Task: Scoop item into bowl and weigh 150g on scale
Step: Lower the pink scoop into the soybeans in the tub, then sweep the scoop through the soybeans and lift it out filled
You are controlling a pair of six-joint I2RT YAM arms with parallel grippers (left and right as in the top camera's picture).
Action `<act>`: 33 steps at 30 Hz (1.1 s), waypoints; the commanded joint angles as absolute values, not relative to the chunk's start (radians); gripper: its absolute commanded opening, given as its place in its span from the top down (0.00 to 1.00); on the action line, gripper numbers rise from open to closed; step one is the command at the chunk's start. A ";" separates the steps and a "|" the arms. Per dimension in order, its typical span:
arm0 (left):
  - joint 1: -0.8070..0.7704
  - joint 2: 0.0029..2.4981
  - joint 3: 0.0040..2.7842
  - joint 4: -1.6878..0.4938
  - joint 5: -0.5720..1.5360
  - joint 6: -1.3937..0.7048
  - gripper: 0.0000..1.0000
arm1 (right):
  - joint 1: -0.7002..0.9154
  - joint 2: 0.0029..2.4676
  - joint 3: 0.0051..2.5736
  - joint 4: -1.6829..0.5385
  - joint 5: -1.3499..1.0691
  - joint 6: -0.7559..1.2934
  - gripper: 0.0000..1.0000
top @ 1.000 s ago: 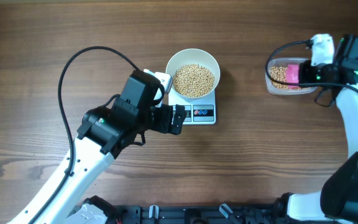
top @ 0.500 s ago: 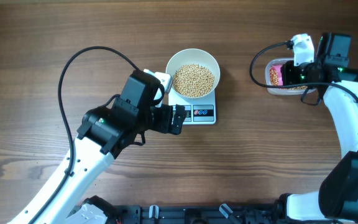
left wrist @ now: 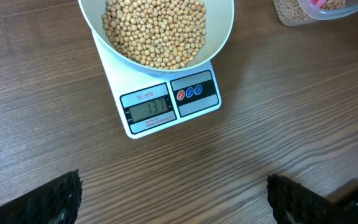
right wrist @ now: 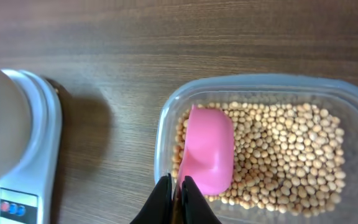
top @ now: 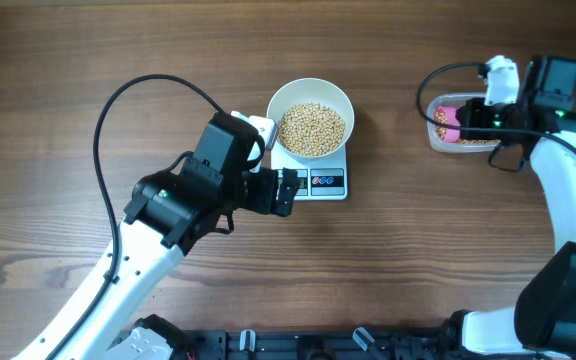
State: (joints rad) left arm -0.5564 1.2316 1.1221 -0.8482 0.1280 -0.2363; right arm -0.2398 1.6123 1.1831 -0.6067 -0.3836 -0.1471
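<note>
Bench (top: 418, 250): wood-grain top, both arms in overhead view.

Scale (top: 326, 182): flat on bench near centre, display and buttons facing the robot. Left wrist view: digits showing on the display, not legible w/ certainty.

Bowl (top: 274, 105): white, upright, seated on the scale platform, overhanging its far edge. Beans (top: 313, 128) fill the lower part of the bowl, level well below the rim.

Left claw (top: 286, 192): released, jaws spread wide, nothing between them. Positioned just beside the scale's left front corner, over bare bench. Left wrist view shows the two dark fingers (left wrist: 58, 199) at the bottom corners of frame, scale and bowl ahead of them.

Right claw (right wrist: 178, 193): clenched on the handle end of a pink scoop (right wrist: 209, 149). Scoop sits inside a clear tub (right wrist: 166, 124) at the bench's far right, well apart from the scale. Scoop body rests among more beans in the tub, toward its scale-side end. Whether the scoop carries a load: cannot tell.
</note>
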 commanded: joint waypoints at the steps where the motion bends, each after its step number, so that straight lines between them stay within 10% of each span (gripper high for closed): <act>1: -0.561 1.231 1.118 -0.849 0.119 -0.216 0.00 | -0.295 1.629 1.172 -0.612 -0.513 -0.062 0.96; 33: -0.561 1.231 1.118 -0.849 0.119 -0.216 0.00 | -0.641 1.631 1.171 -0.638 -0.883 0.136 0.96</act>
